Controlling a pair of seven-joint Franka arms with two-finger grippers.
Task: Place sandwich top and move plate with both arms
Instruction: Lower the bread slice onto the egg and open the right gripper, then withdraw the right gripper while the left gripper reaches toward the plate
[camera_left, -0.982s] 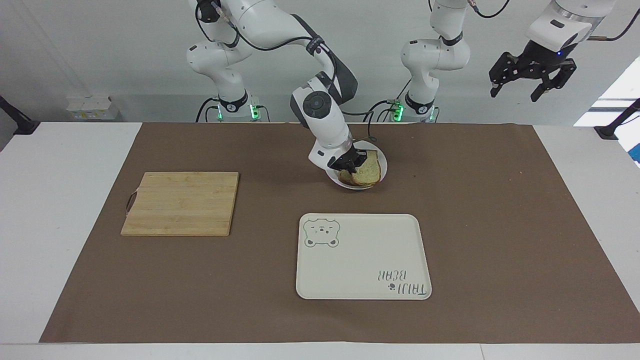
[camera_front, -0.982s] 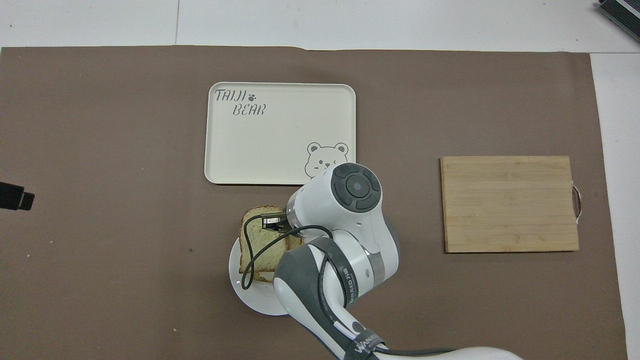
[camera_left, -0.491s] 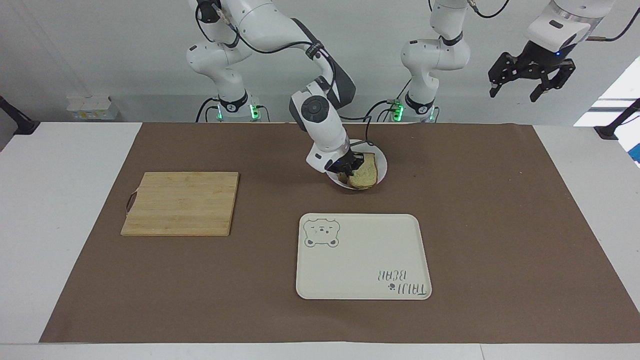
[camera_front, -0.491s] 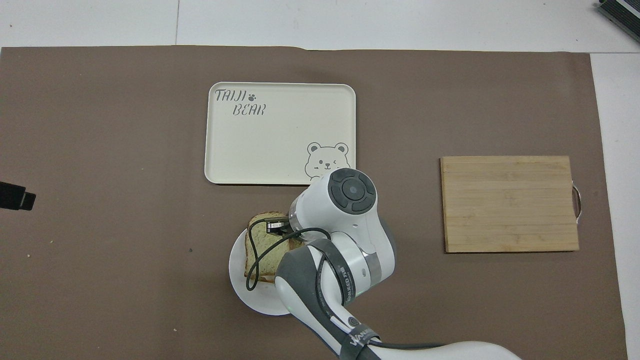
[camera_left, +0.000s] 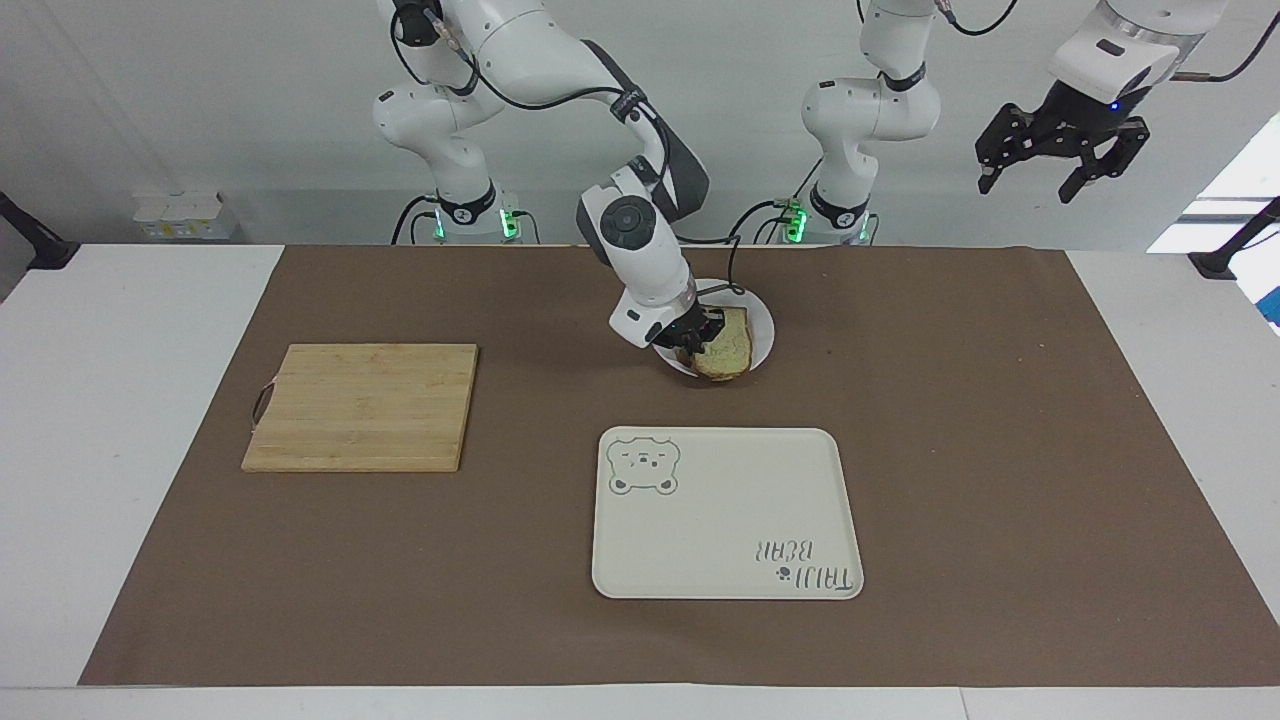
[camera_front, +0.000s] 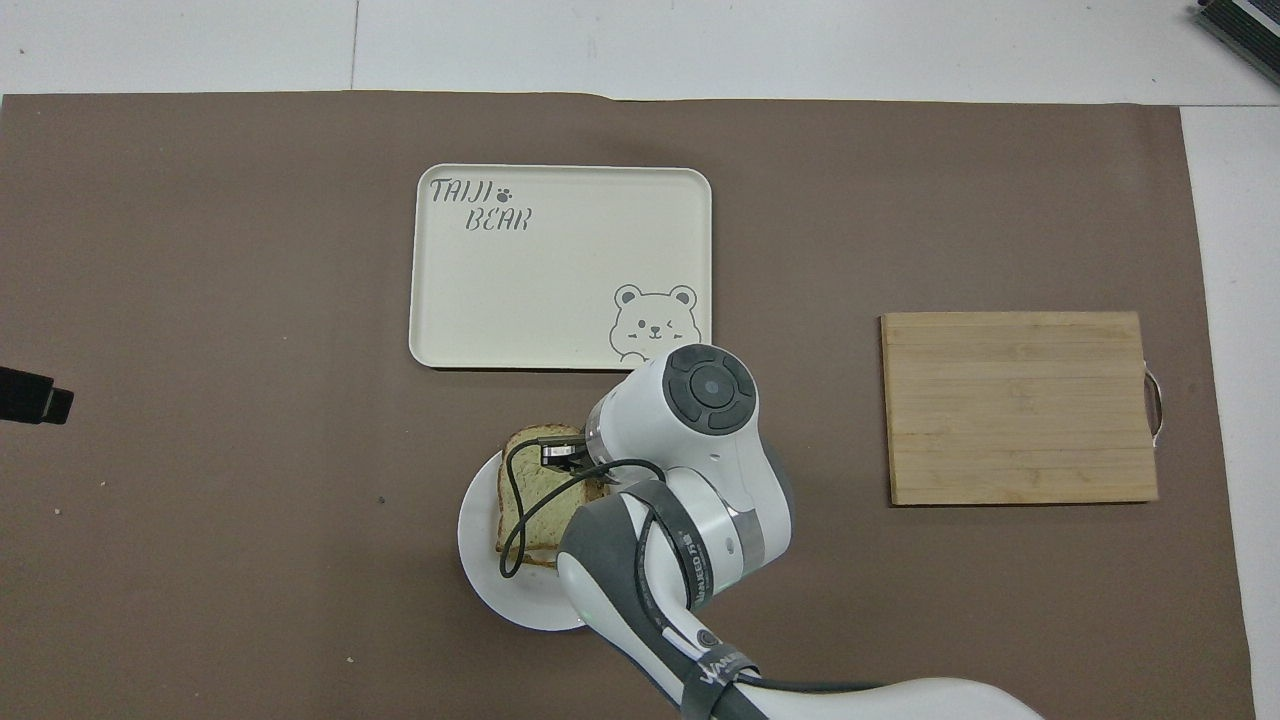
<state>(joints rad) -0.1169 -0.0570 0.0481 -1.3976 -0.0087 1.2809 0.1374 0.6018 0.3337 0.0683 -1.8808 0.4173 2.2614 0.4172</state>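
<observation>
The plate (camera_left: 763, 335) is a small white dish on the brown mat, nearer to the robots than the tray; it also shows in the overhead view (camera_front: 478, 540). My right gripper (camera_left: 698, 338) is shut on one edge of the sandwich top (camera_left: 730, 346), a pale slice with a brown crust. It holds the slice tilted low over a lower bread slice on the plate. In the overhead view the sandwich top (camera_front: 533, 488) covers most of the lower slice, and the wrist hides the fingers. My left gripper (camera_left: 1030, 183) is open and empty, raised high off the left arm's end of the table.
A cream bear-printed tray (camera_left: 725, 515) lies farther from the robots than the plate; it also shows in the overhead view (camera_front: 560, 265). A wooden cutting board (camera_left: 362, 405) lies toward the right arm's end and shows in the overhead view too (camera_front: 1020, 405).
My right gripper has drawn the sandwich top toward the robots and lower, so it now sits more squarely over the slice on the plate. The left arm has barely moved.
</observation>
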